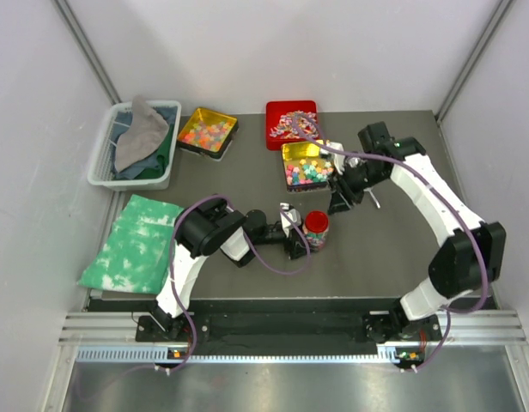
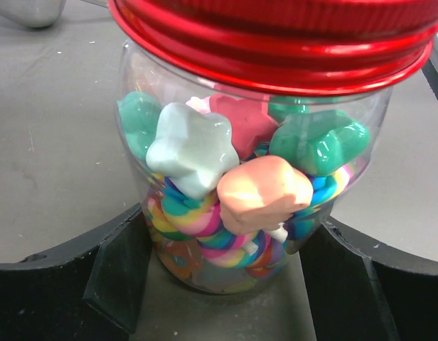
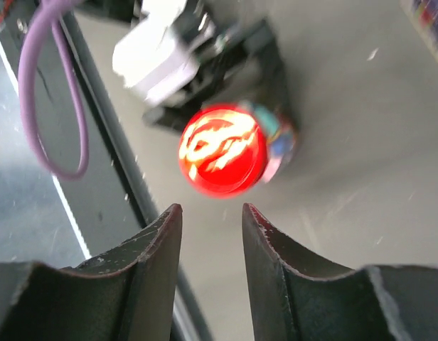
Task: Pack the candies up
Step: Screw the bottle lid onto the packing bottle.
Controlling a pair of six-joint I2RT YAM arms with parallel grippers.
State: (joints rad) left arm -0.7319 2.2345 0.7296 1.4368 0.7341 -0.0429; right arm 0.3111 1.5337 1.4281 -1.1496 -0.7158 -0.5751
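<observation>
Your left gripper (image 2: 230,234) has its black fingers (image 2: 112,277) closed against both sides of the small clear jar (image 2: 162,78), low on its body. The jar stands upright on the dark grey table top (image 1: 376,257), near the middle and toward the near edge; the round red metal lid (image 2: 276,42) sits on its mouth. Inside the jar you can see the candies (image 2: 194,149): chunky pastel pieces in mint, pink, peach and green on top; striped multicoloured ones beneath.

Your right gripper (image 3: 212,213) hangs above the jar and a little to one side, looking down on the lid; its two fingers (image 3: 151,249) stand a narrow gap apart with nothing between them; that view is blurred.

Along the far side of the table more sweets lie in three open trays: orange-yellow gummy bits (image 1: 206,134) in a gold square tin (image 1: 196,112); pink-white pieces (image 1: 292,125) in a red square tray (image 1: 277,107); pastel pieces (image 1: 306,173) in a second gold tin (image 1: 287,148), just in front of the red one.

At far left stands a white plastic basket (image 1: 100,167) of grey and green cloths; a mottled green cloth (image 1: 131,243) lies flat in front of it.
</observation>
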